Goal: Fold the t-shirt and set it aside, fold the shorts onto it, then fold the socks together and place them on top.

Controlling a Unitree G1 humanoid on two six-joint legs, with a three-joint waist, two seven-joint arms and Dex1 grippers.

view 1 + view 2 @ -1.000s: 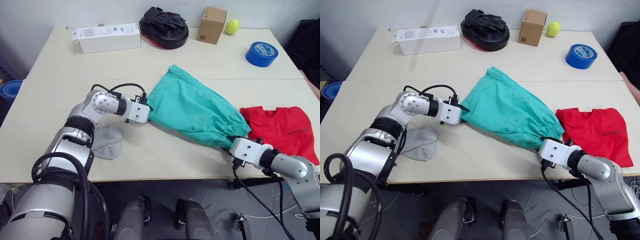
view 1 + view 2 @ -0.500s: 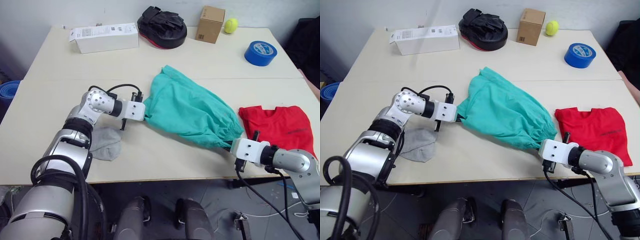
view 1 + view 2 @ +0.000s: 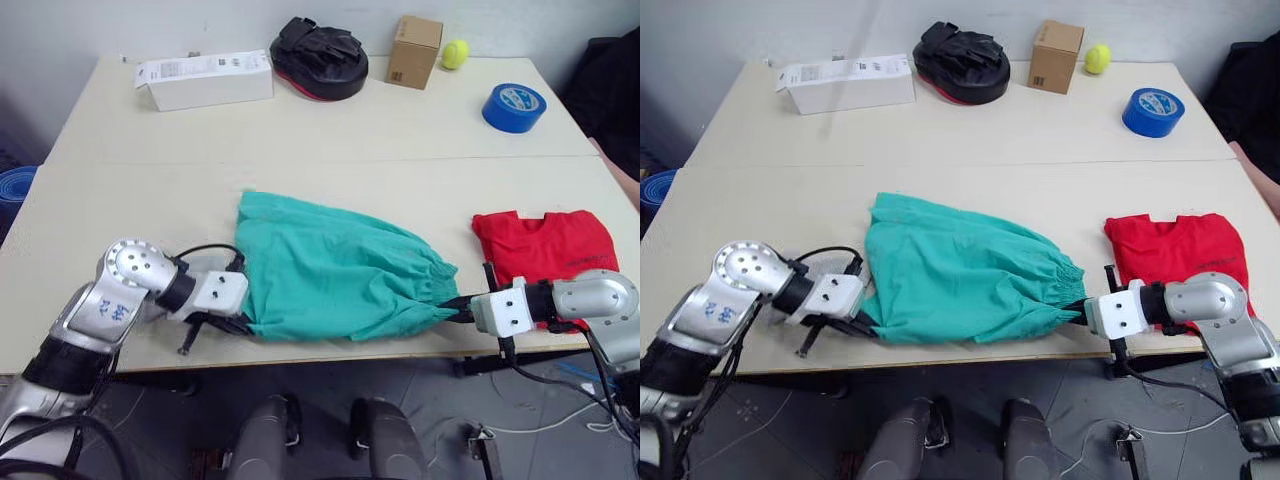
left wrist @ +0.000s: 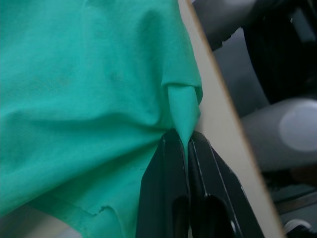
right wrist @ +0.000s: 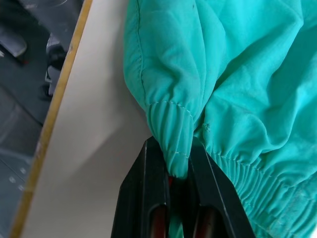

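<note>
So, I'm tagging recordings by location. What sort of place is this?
Probably a lab or workshop rather than a home: a plain table against a bare wall, odd props like a tape roll, cardboard box and tennis ball, and loose cables on the floor.

Lighting's pretty even and bright across the table [image 3: 400, 150], soft overhead stuff, no harsh glare. Only faint shadows under the shorts [image 3: 330, 280] along the lower edge. Wrist views are sharp on the fabric up close, but the background at the frame edges goes blurry.
</note>
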